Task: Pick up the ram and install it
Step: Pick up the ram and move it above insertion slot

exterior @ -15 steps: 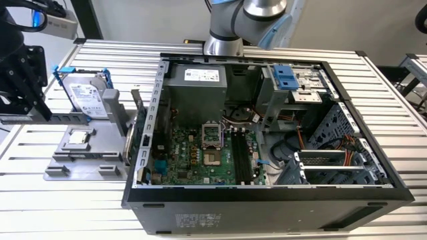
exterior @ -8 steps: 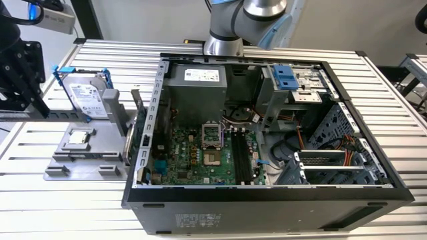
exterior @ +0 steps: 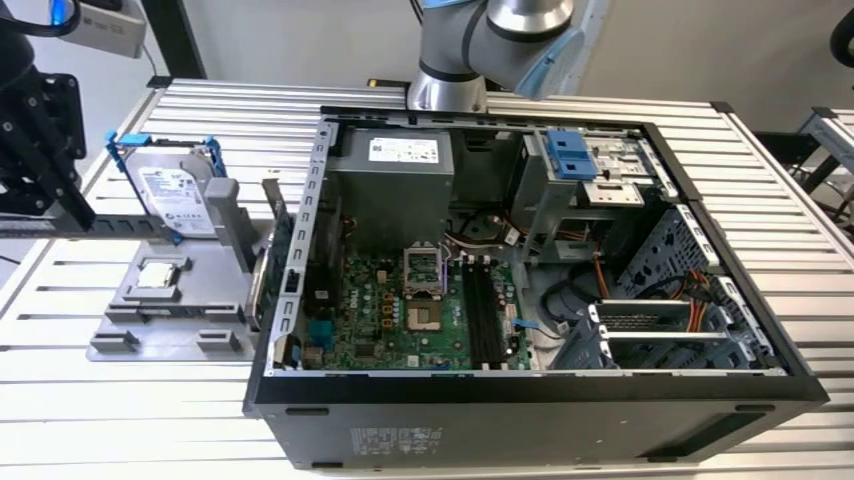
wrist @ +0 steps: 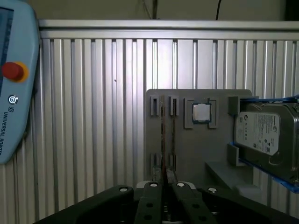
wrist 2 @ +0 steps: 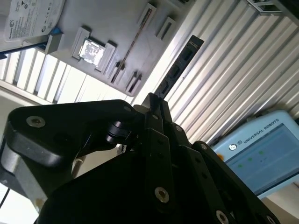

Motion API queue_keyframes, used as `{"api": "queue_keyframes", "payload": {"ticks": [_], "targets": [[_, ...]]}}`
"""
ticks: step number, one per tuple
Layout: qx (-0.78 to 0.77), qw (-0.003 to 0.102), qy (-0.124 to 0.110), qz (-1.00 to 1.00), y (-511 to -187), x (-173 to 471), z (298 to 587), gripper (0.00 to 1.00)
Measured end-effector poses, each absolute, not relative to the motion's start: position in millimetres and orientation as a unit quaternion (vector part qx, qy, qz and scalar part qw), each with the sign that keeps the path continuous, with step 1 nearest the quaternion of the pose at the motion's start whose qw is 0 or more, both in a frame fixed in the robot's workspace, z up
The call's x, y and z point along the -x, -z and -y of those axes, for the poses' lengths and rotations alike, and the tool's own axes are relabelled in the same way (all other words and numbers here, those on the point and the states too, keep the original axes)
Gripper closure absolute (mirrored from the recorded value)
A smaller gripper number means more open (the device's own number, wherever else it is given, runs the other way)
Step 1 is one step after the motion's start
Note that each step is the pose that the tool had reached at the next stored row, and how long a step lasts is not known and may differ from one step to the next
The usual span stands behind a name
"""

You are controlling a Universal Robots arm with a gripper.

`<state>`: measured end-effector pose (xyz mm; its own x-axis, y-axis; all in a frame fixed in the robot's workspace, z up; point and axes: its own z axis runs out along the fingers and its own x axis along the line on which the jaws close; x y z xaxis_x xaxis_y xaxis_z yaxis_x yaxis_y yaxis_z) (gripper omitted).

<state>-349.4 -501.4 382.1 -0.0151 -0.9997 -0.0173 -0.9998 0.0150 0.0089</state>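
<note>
A hard drive (exterior: 174, 192) stands, seemingly upright, beside a processor chip (exterior: 160, 274).

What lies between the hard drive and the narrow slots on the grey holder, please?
The square silver processor chip, seen in the first wrist view.

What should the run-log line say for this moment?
grasp: gripper jaws shut on ram | ram: clear of gray holder, above table | motherboard slots: no ram seated
</note>
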Motion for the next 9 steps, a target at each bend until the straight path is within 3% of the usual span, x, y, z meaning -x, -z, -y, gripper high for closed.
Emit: {"api": "queue_keyframes", "payload": {"ticks": [9], "targets": [[0.702, 0.003, -0.009, -0.712, -387.3, 349.3, 501.5, 1.00]]}}
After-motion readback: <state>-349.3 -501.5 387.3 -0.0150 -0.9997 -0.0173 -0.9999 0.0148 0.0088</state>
